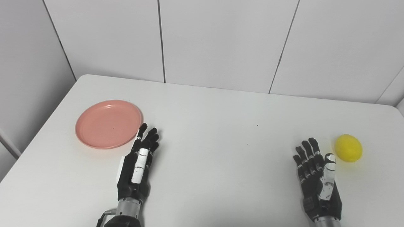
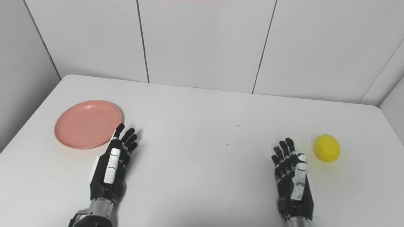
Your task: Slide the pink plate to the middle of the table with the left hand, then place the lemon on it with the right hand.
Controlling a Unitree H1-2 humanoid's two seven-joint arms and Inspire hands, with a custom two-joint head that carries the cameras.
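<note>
Resting on the left side of the table (image 1: 202, 176): pink plate (image 1: 108, 124), round, shallow, nothing on it, lying flat well short of the table's middle.

Left hand (image 1: 139, 165): fingers (image 1: 151, 137) stretched out and slightly spread, holding nothing. Palm turned inward, thumb uppermost. Fingertips reach just beside the plate's near right rim; whether they touch it cannot be told.

Lemon (image 1: 348, 148): yellow, sitting on the table's right side, well apart from the plate.

Right hand (image 1: 318, 178): fingers extended and apart, grasping nothing. It sits just left of the lemon and a little nearer the robot, a narrow strip of table showing between thumb and fruit.

Table middle: bare white surface between the two hands, with a few small dark specks.

Backdrop: pale panelled wall (image 1: 221, 41) behind the table's far edge.
</note>
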